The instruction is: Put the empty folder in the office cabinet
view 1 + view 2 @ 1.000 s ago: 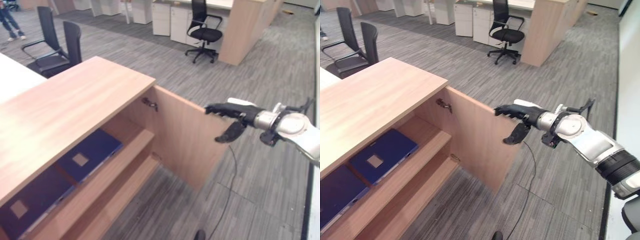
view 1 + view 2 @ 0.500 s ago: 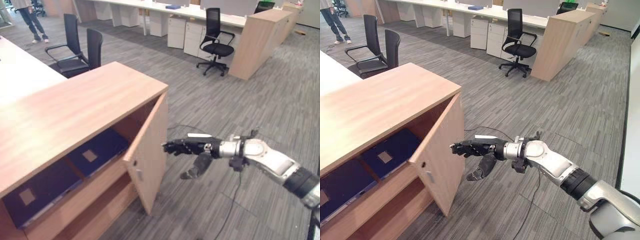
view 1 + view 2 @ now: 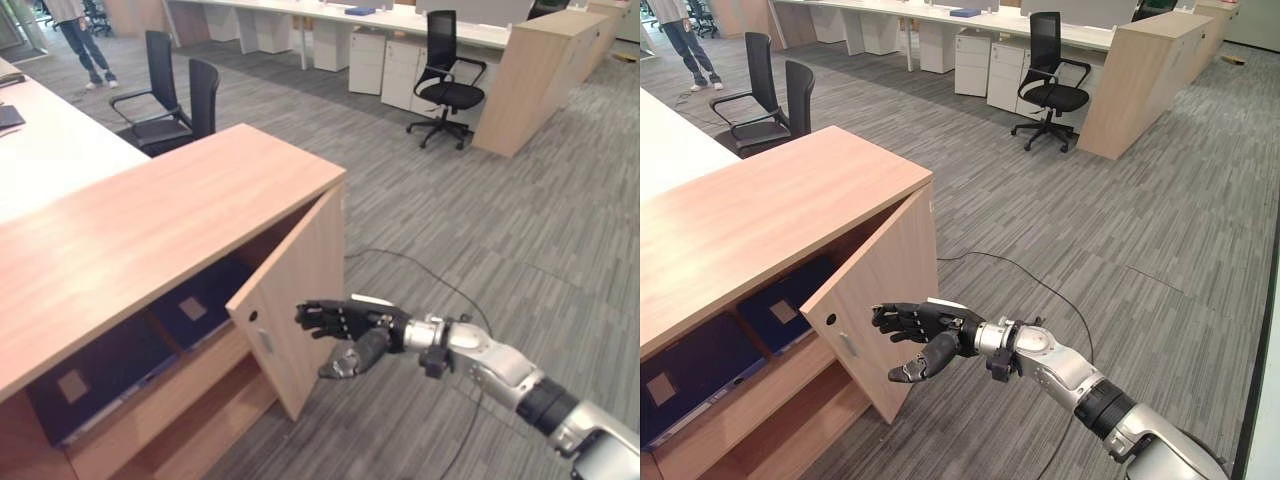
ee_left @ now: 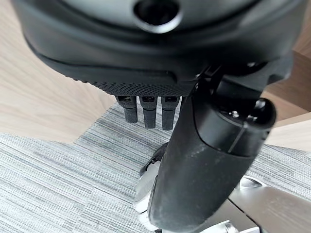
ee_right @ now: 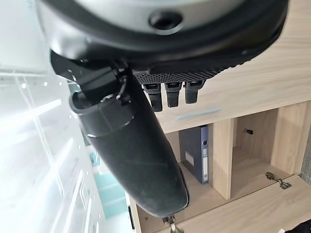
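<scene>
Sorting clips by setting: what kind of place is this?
An open-plan office, most likely: long desks with drawer pedestals, swivel chairs, grey carpet, and a wooden cabinet holding blue folders.

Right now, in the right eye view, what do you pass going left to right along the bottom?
Dark blue folder on the cabinet shelf → half-open light wooden cabinet door → the robot's dark right hand → grey striped carpet floor.

Head stereo pair, plus one close camera on each wrist.
Both eye views look down from the head, sharing the cabinet point(image 3: 180, 215) and its door point(image 3: 880, 300); each wrist view looks along its own robot hand point(image 5: 165, 92) from very near.
</scene>
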Robot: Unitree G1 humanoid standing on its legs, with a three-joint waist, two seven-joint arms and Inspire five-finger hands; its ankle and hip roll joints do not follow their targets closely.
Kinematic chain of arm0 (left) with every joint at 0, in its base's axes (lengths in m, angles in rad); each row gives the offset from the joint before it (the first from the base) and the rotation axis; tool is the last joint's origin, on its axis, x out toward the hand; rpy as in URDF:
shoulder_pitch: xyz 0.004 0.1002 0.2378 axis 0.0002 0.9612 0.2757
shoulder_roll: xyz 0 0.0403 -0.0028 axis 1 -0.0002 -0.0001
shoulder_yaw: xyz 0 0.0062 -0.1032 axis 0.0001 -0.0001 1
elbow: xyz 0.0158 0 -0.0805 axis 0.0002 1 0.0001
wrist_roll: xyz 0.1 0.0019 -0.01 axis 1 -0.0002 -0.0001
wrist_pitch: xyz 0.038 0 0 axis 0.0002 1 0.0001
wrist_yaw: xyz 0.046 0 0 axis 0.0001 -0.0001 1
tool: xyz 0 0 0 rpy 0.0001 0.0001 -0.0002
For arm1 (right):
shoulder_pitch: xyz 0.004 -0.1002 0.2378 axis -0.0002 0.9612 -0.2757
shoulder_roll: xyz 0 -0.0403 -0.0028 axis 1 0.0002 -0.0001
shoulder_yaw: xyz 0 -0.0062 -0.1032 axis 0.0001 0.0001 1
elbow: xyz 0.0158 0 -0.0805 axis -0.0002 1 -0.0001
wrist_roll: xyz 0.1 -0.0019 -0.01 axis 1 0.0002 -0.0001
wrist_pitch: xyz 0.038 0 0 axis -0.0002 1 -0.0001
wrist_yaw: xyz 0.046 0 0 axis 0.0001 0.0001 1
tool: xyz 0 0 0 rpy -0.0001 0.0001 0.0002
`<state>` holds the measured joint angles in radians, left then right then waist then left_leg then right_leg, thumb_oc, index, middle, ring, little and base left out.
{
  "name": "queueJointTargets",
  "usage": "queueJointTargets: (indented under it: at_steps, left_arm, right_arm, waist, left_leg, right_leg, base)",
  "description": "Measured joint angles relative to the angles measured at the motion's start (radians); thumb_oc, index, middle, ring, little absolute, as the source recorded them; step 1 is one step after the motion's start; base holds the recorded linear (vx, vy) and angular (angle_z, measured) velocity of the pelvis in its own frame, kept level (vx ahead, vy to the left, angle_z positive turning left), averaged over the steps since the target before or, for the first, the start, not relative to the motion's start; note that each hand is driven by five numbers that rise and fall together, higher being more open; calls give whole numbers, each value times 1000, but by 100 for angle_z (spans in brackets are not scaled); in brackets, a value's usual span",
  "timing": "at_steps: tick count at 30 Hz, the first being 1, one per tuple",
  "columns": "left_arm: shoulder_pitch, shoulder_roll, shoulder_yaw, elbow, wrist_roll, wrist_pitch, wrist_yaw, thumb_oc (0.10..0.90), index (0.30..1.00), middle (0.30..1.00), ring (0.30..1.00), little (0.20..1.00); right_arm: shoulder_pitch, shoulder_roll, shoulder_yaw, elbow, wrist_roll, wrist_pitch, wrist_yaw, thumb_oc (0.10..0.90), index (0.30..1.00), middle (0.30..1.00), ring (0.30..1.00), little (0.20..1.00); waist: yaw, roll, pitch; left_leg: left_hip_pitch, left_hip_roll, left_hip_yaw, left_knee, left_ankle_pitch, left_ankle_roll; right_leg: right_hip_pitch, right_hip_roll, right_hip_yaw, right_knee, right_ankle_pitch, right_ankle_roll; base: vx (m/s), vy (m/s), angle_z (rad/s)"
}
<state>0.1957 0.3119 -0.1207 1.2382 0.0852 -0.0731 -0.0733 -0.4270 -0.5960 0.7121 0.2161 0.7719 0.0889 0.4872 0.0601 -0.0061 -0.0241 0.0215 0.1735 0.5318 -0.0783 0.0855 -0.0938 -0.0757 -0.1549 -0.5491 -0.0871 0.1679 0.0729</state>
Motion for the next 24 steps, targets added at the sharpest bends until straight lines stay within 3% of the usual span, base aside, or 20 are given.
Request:
queueJointTargets:
  at_steps: [6,11,12,13,15,16,17,18,19,20,21,23,24]
  left_arm:
    - [-6,-14,48,0,-3,-1,3,800,900,900,900,900]
    - [-20,-13,89,6,-74,-2,18,800,900,900,900,900]
    - [-26,-19,95,7,-96,-1,20,800,900,900,900,900]
    - [-41,-24,95,8,-121,-2,28,800,900,900,900,900]
    - [-69,-23,85,28,-142,0,28,800,900,900,900,900]
    - [-101,-26,67,51,-148,-2,40,800,900,900,900,900]
    - [-95,-32,83,72,-158,-8,43,800,900,900,900,900]
    - [-92,-43,85,100,-159,-8,47,800,900,900,900,900]
    - [-112,-56,51,124,-153,10,62,800,900,900,900,900]
    - [-145,-53,-45,167,-146,33,68,800,900,900,900,900]
    - [-129,-47,-40,160,-153,30,64,800,900,900,900,900]
    - [-94,-66,-35,123,-163,18,62,800,900,900,900,900]
    - [-99,-72,-37,117,-177,23,52,800,900,900,900,900]
  right_arm:
    - [156,2,-25,112,-34,9,-23,800,900,900,900,900]
    - [284,35,-43,276,-105,16,-56,800,900,900,900,900]
    - [311,59,-93,317,-103,0,-60,800,900,900,900,900]
    - [328,107,-149,407,-103,-16,-85,800,900,900,900,900]
    - [309,163,-164,533,-105,-21,-119,800,900,900,900,900]
    - [303,189,-199,604,-109,-28,-134,800,900,900,900,900]
    - [312,217,-206,629,-132,-27,-161,800,900,900,900,900]
    - [341,221,-203,596,-142,-41,-159,800,900,900,900,900]
    - [371,254,-224,679,-153,-68,-159,800,900,900,900,900]
    - [386,373,-365,950,-202,-90,-206,800,900,900,900,900]
    - [390,396,-410,1041,-234,-80,-216,800,900,900,900,900]
    - [375,396,-568,1177,-283,-93,-266,800,900,900,900,900]
    - [360,386,-590,1210,-323,-79,-286,800,900,900,900,900]
  waist:
    - [2,-2,48]
    - [33,-22,88]
    - [46,-22,95]
    - [54,-24,98]
    - [74,-31,103]
    - [73,-38,115]
    - [76,-59,118]
    - [56,-64,119]
    - [41,-46,108]
    - [19,-51,75]
    - [35,-47,51]
    - [48,-26,23]
    - [81,-14,7]
  left_leg:
    - [-3,9,-16,2,1,-1]
    - [-49,52,-72,20,25,-22]
    - [-69,57,-89,24,37,-24]
    - [-85,57,-99,28,71,-21]
    - [-117,31,-91,-8,168,-15]
    - [-138,19,-43,-6,202,-20]
    - [-132,15,79,72,90,-30]
    - [-86,19,161,168,-1,-27]
    - [-32,7,203,191,-78,11]
    - [-45,-44,221,134,-73,99]
    - [-53,-74,195,107,-74,120]
    - [-53,-133,80,63,-77,159]
    - [-56,-165,44,54,-83,183]
  right_leg:
    - [9,2,-19,0,-4,0]
    - [14,43,-70,0,-36,-13]
    - [18,49,-91,1,-43,-16]
    - [26,45,-129,-2,-56,-19]
    - [36,26,-195,0,-64,-34]
    - [46,-1,-264,-9,-67,-68]
    - [58,-29,-312,-9,-64,-88]
    - [95,-50,-354,-8,-74,-73]
    - [135,-66,-406,31,-90,-50]
    - [154,-127,-464,158,-145,-34]
    - [151,-142,-460,173,-147,-24]
    - [192,-194,-521,221,-126,-20]
    - [200,-226,-512,238,-125,-20]
  base:
    - [29,-122,9]
    - [-31,-127,30]
    - [-107,-80,67]
    - [-150,-28,88]
    - [-136,3,113]
    - [-69,11,136]
    - [-81,38,160]
    - [-99,136,172]
    - [-139,248,287]
    - [-148,324,283]
    - [-140,304,248]
    - [-130,301,167]
    - [-127,371,162]
